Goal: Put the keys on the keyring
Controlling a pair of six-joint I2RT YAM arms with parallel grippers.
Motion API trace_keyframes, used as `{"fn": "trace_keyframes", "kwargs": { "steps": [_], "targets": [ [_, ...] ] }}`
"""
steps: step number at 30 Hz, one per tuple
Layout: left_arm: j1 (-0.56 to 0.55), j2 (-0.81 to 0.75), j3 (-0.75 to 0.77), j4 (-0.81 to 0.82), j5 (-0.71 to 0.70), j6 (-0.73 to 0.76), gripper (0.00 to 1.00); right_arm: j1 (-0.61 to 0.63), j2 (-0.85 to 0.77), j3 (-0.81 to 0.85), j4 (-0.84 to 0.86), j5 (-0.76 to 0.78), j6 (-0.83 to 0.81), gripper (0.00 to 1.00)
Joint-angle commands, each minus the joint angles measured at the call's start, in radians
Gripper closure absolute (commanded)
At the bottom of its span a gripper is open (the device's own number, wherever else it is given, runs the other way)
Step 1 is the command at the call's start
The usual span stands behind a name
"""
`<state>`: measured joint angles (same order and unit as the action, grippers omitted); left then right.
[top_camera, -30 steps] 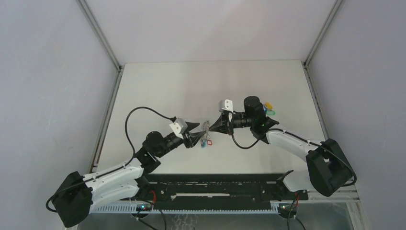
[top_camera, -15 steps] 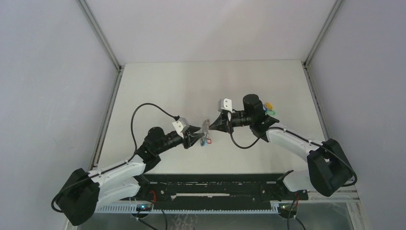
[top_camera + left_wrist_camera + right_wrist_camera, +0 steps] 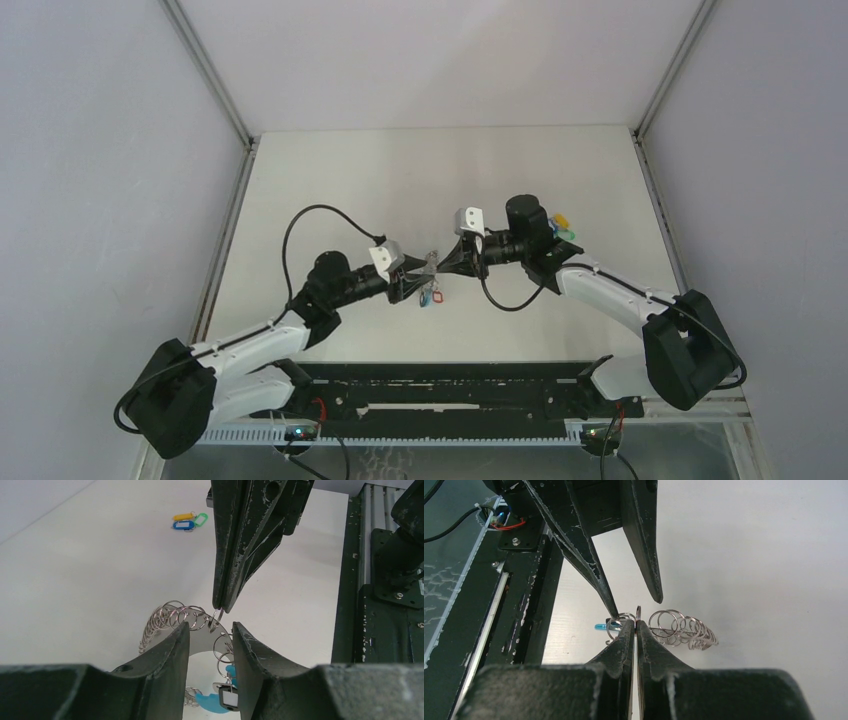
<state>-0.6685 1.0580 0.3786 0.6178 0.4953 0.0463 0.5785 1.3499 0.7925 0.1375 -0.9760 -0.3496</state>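
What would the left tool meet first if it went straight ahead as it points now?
The keyring: its grey plate and small rings sit between the left tool's open fingers. Just beyond are the right tool's tips, shut on one ring, though depth is unclear.

keyring (image 3: 431, 277): mid-table, between the tips of the two grippers
left gripper (image 3: 210, 626): left of the keyring, one finger on each side of it
right gripper (image 3: 636, 624): right of the keyring, tips together on one of its loops
keys (image 3: 563, 225): bunched on the table (image 3: 330, 180), right of and behind the keyring, well apart from it
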Motion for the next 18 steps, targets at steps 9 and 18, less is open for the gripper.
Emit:
{"fn": "trace_keyframes", "kwargs": {
  "steps": [9, 18],
  "targets": [
    [0.013, 0.041, 0.089, 0.013, 0.075, 0.059, 0.67, 0.012, -0.017, 0.062, -0.01, -0.063, -0.039, 1.0],
    [0.02, 0.079, 0.128, -0.036, 0.138, 0.067, 0.76, 0.013, -0.021, 0.071, -0.03, -0.075, -0.054, 1.0]
  ]
}}
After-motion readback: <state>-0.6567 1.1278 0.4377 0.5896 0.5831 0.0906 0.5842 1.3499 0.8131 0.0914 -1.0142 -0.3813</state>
